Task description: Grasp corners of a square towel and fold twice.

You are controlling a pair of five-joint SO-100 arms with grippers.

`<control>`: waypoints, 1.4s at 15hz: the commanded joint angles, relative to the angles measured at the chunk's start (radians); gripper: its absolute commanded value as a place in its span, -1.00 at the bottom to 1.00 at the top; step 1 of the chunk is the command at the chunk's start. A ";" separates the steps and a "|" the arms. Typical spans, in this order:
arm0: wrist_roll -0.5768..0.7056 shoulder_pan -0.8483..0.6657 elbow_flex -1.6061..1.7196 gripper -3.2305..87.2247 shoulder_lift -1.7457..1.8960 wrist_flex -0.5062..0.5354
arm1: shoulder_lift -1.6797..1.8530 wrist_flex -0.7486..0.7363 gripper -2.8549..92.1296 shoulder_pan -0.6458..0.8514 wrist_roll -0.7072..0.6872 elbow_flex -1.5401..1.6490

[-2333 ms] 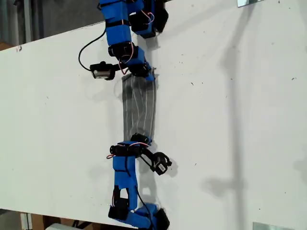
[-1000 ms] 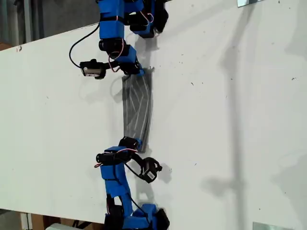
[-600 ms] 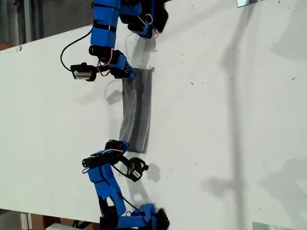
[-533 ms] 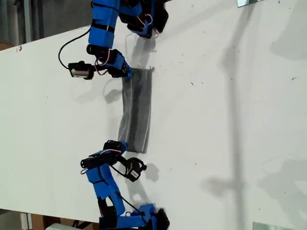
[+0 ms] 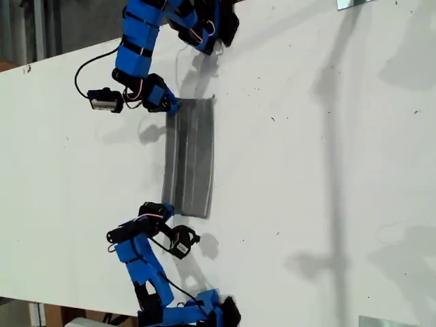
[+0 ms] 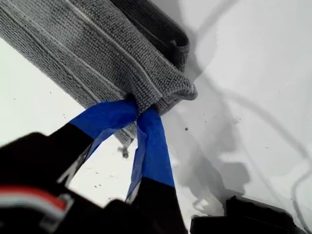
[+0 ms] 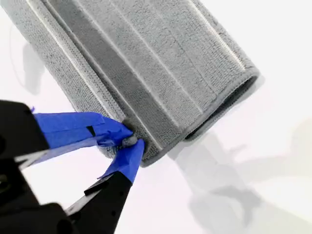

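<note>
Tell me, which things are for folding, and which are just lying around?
For the job: the towel, folded into a long strip; its corners, one pinched by my first gripper, one by my second gripper.
Just there: the white table underneath; a shiny metal piece at the exterior view's top right, another at its bottom right.

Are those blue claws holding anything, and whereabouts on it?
Both pinch the folded towel: my first gripper grips a bunched corner at one end, my second gripper a hemmed corner at the other.
</note>
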 commanded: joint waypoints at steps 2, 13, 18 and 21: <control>-0.021 0.057 0.034 -0.93 0.028 0.014 | 0.058 0.058 -0.94 -0.075 0.031 -0.015; -0.060 0.186 0.133 -0.93 0.118 0.044 | 0.192 0.130 -0.94 -0.328 0.183 0.150; -0.066 0.195 0.152 -0.93 0.074 0.018 | 0.091 0.069 -0.94 -0.377 0.186 0.156; -0.061 0.192 0.141 -0.93 0.054 0.009 | 0.089 0.064 -0.94 -0.365 0.181 0.153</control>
